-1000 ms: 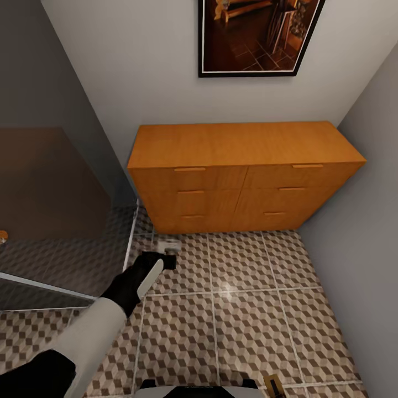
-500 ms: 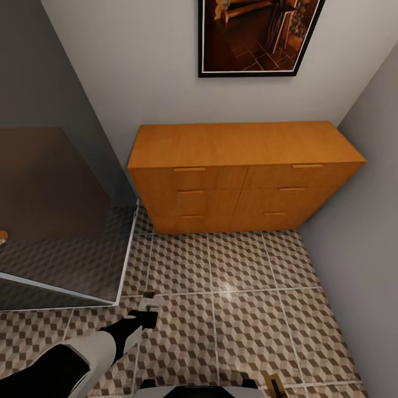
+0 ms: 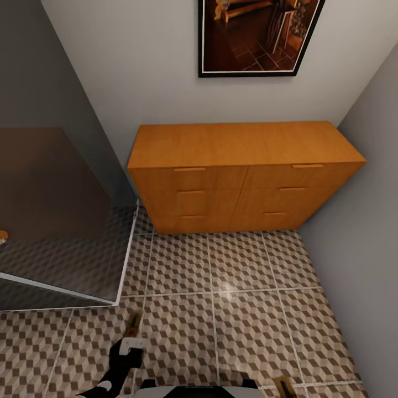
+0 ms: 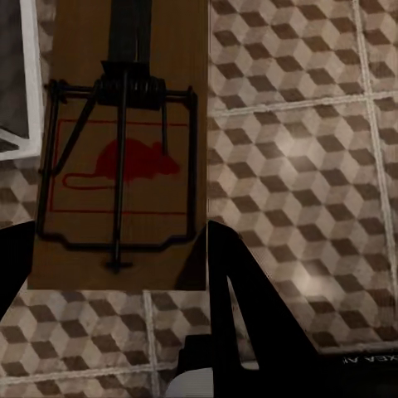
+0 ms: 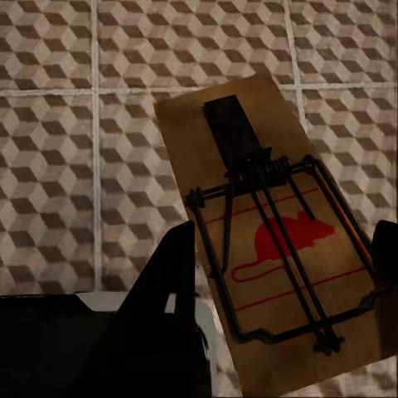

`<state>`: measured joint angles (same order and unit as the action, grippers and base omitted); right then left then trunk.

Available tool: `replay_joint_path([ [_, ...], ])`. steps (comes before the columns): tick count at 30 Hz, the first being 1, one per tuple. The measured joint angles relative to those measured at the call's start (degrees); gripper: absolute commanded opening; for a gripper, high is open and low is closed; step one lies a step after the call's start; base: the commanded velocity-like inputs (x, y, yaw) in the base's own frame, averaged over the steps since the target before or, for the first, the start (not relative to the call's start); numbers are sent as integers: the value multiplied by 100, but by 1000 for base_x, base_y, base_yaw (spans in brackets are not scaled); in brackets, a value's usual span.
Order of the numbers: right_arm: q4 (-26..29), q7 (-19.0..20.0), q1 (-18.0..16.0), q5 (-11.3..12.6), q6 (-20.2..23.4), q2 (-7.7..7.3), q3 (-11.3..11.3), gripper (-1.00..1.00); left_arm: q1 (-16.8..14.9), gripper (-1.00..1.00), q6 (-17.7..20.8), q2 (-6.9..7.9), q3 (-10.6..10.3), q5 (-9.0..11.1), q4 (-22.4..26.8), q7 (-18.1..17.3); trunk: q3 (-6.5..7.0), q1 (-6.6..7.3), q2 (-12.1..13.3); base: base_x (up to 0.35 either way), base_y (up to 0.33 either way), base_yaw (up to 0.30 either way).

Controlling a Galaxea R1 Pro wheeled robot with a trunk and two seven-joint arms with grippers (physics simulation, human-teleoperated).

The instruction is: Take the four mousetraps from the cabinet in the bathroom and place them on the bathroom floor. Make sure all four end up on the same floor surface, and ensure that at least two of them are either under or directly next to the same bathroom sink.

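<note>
Orange-brown cabinet (image 3: 243, 177) against far wall, all drawers shut, framed picture (image 3: 257, 34) on wall above. Cube-pattern bathroom floor (image 3: 249, 320) between cabinet and robot. Glass shower panel (image 3: 61, 221) w/ white frame at left, grey wall at right.

Left gripper (image 3: 131, 338) low at near-left edge of head view, black fingers pointing toward far wall, clamped on a mousetrap (image 3: 132, 325) seen edge-on as thin brown strip sticking out ahead of fingers. Left wrist view: same left-hand mousetrap (image 4: 124, 149) flat between dark fingers (image 4: 249, 307), red mouse print and black spring bar facing cam, held above floor tiles, white shower frame just beside its far end.

Right gripper (image 5: 282, 274) seen in right wrist view: closed on second mousetrap (image 5: 274, 232), board tilted diagonally, dark fingers (image 5: 170, 282) on both long edges, red mouse print + wire bar up, floor tiles beneath. Head view: brown bit (image 3: 284, 385) at near-right bottom edge, prob. that trap, too small to be sure.
</note>
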<state>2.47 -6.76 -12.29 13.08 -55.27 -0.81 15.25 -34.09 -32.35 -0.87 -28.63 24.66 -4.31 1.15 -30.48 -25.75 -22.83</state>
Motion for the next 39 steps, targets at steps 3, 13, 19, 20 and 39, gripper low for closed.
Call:
replay_joint_path([
  [3,197,-7,0,-29,532,-98,13,-100,212,-100,-372,62,-5,-5,-6,-1,0,0,0,0,0,0],
  [13,1454,-6,1,-43,1594,-250,28,-100,765,-100,-1247,151,-4,-11,-8,5,0,0,0,0,0,0],
  [19,1496,-6,1,-40,1627,-254,31,-100,881,-100,-1241,168,-3,-2,-4,38,0,0,0,0,0,0],
  [20,1487,-6,1,-39,1628,-258,28,-100,885,-100,-1238,175,-2,1,-6,43,0,0,0,0,0,0],
  [39,1454,-59,1,-35,1545,-266,16,-100,902,-100,-1193,187,-5,2,0,77,12,0,0,0,0,0],
])
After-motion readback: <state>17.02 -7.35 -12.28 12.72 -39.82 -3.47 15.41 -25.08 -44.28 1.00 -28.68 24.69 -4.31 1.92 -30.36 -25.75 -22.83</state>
